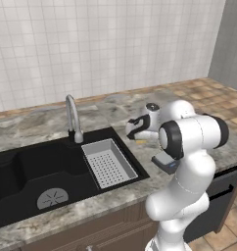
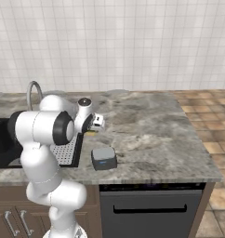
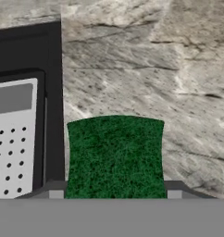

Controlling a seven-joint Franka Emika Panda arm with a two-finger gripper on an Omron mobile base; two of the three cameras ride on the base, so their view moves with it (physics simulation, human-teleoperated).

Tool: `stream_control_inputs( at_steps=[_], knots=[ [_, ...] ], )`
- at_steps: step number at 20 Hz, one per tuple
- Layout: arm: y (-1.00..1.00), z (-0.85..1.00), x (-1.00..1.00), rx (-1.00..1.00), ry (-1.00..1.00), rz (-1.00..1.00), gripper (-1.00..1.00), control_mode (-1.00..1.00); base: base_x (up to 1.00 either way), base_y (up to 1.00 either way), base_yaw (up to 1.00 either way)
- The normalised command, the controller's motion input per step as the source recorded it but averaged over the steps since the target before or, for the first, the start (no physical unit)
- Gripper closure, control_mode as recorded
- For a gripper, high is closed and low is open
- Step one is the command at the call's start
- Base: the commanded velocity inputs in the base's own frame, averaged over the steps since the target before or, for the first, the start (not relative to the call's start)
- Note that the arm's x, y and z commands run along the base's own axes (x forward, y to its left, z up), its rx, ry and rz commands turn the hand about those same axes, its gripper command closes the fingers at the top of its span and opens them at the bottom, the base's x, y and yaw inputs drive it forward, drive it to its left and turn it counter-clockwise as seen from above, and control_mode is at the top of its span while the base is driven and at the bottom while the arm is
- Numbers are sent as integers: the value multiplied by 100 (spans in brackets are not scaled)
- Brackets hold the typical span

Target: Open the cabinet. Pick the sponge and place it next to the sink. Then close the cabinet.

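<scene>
From the left base view, the end effector [image 1: 138, 138] hung low over the bench [image 1: 37, 122], just right of the sink [image 1: 22, 166], with a yellow sliver of sponge [image 1: 140, 142] beneath it. In the right base view it [image 2: 95, 129] sat by the strainer [image 2: 65, 155], a grey box [image 2: 104, 158] (small, dark-edged) nearer the camera. The hand view showed the sponge [image 3: 115, 157] green side up between partly spread fingers [image 3: 56, 190], the jaws shut on it, beside the sink's rim.

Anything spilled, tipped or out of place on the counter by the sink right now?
Nothing stands out. The sponge sits squarely between the gripper's fingers above the counter, right beside the sink. No spill shows.
</scene>
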Motion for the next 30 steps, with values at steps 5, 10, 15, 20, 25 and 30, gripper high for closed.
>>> stream_control_inputs(
  at_steps=[5,10,15,20,25,30],
  knots=[
    [0,-18,0,0,-11,0,100,-100,0,0,0],
    [0,-2,0,0,-4,0,100,-100,0,0,0],
    [0,0,0,0,0,0,100,-100,0,0,0],
    [0,0,0,0,0,0,-100,-100,0,0,0],
    [0,2,0,0,0,0,-100,-100,0,0,0],
    [0,24,0,0,0,0,-100,-100,0,0,0]
  ],
)
